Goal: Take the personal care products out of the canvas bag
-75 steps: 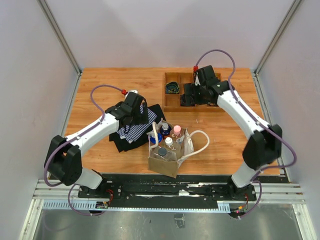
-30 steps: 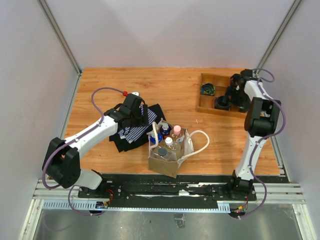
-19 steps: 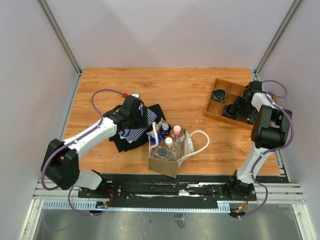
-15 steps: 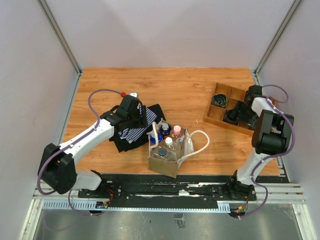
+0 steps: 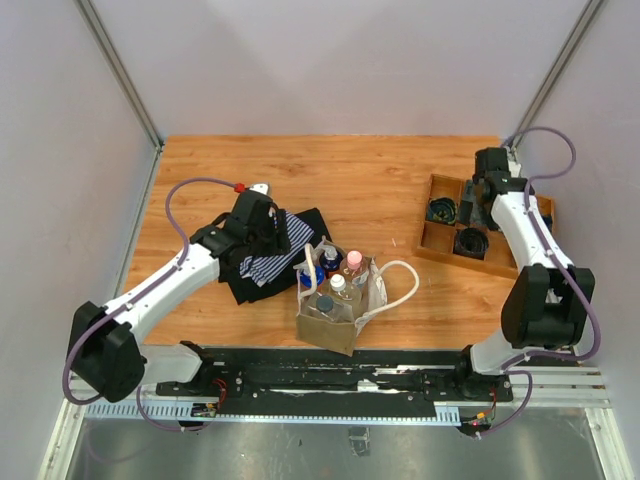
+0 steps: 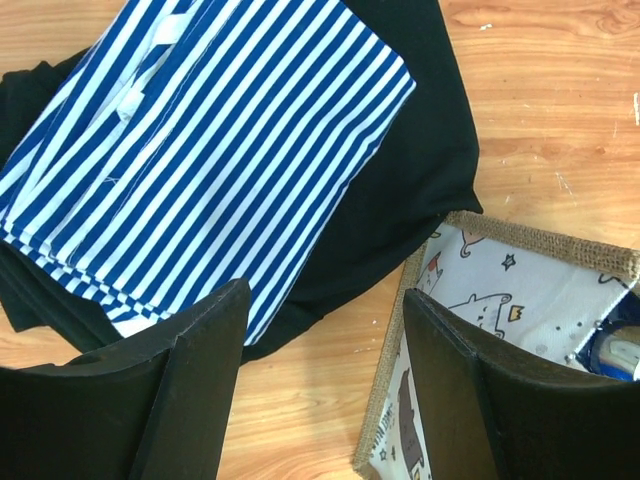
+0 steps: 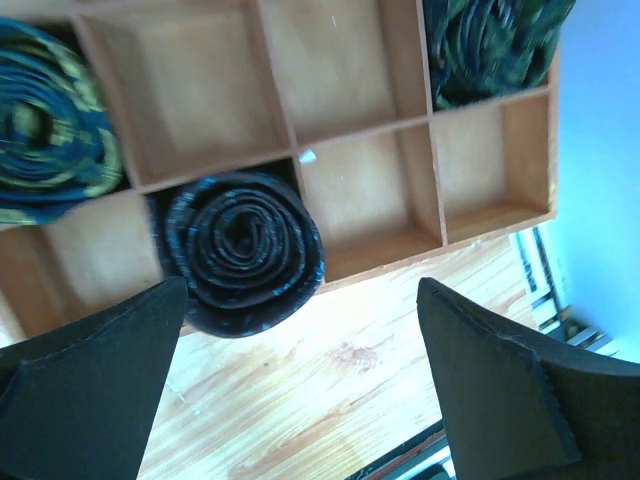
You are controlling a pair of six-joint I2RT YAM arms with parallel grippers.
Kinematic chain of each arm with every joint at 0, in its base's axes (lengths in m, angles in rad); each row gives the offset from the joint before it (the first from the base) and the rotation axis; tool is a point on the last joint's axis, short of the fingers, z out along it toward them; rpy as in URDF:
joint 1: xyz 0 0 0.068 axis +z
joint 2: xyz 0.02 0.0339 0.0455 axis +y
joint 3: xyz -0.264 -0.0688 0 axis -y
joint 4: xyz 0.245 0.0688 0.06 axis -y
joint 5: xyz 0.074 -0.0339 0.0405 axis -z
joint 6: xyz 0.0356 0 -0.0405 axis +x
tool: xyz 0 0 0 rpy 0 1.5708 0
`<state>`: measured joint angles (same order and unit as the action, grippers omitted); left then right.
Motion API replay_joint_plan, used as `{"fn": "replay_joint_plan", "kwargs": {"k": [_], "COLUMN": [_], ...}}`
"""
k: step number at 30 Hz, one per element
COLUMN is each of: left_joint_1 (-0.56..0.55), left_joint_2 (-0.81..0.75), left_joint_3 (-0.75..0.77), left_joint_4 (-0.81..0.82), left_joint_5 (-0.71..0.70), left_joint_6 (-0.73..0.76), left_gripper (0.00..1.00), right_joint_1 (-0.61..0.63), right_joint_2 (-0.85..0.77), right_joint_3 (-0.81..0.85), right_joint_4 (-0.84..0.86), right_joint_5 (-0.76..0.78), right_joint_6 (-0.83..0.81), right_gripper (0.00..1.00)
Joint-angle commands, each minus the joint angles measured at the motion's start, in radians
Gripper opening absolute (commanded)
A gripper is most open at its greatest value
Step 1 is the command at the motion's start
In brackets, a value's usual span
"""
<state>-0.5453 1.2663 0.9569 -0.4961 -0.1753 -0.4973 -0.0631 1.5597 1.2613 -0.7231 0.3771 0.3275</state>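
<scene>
**Left gripper** (image 6: 322, 303): jaws parted a fair way, nothing between them. It hangs over the folded clothing. In the gap the wrist view shows the edge of the black garment (image 6: 400, 190) and bare wooden table (image 5: 350, 170).

**Right gripper** (image 7: 300, 290): jaws spread wide, holding nothing. It hangs over the near rim of the wooden compartment tray (image 7: 290, 120).

**Canvas bag** (image 5: 335, 325): upright, mouth open, white loop handles falling to either side. It stands just beside the left gripper, on the side toward the arm bases and toward the other arm. In the left wrist view its burlap corner and printed lining (image 6: 500, 285) sit directly under the finger on the right of that view, apart from it. It is well apart from the right gripper, across open table.

**Personal care products** (image 5: 340, 280): all inside the bag, standing upright.
- The pink-capped bottle (image 5: 354, 259) and white-capped bottle (image 5: 338, 283) can be told apart.
- The blue-capped ones stand on the side nearer the left gripper.
- One blue cap (image 6: 615, 350) shows at the edge of the left wrist view, beyond the finger.

Neither gripper touches any of them.

**Striped garment** (image 6: 200, 160): blue and white, lying on the black one, ahead of the left fingers.

**Tray contents**: a dark coil (image 7: 245, 250) is just ahead of the right gripper's gap. A blue-yellow coil (image 7: 50, 150) and a third coil (image 7: 490, 40) lie farther off, in separate compartments.
</scene>
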Motion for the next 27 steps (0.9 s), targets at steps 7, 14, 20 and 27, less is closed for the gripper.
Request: {"fn": "replay_joint_plan", "kwargs": {"k": [7, 14, 20, 27], "left_joint_1": [0.003, 0.004, 0.003, 0.004], "left_joint_2": [-0.041, -0.063, -0.064, -0.065], "left_joint_3": [-0.028, -0.041, -0.042, -0.041], "left_joint_4": [0.003, -0.001, 0.016, 0.023], "left_joint_5": [0.008, 0.014, 0.030, 0.039], "left_joint_6": [-0.009, -0.009, -0.015, -0.024], "left_gripper": [0.68, 0.68, 0.68, 0.68], "right_joint_1": [0.204, 0.293, 0.307, 0.306], "right_joint_2": [-0.028, -0.003, -0.003, 0.158], "right_joint_3": [0.125, 0.051, -0.014, -0.025], "right_joint_4": [-0.115, -0.157, -0.159, -0.098], "right_joint_5": [-0.116, -0.500, -0.582, -0.609], "right_joint_6": [-0.065, -0.119, -0.120, -0.104], "right_gripper": [0.98, 0.99, 0.98, 0.98]}}
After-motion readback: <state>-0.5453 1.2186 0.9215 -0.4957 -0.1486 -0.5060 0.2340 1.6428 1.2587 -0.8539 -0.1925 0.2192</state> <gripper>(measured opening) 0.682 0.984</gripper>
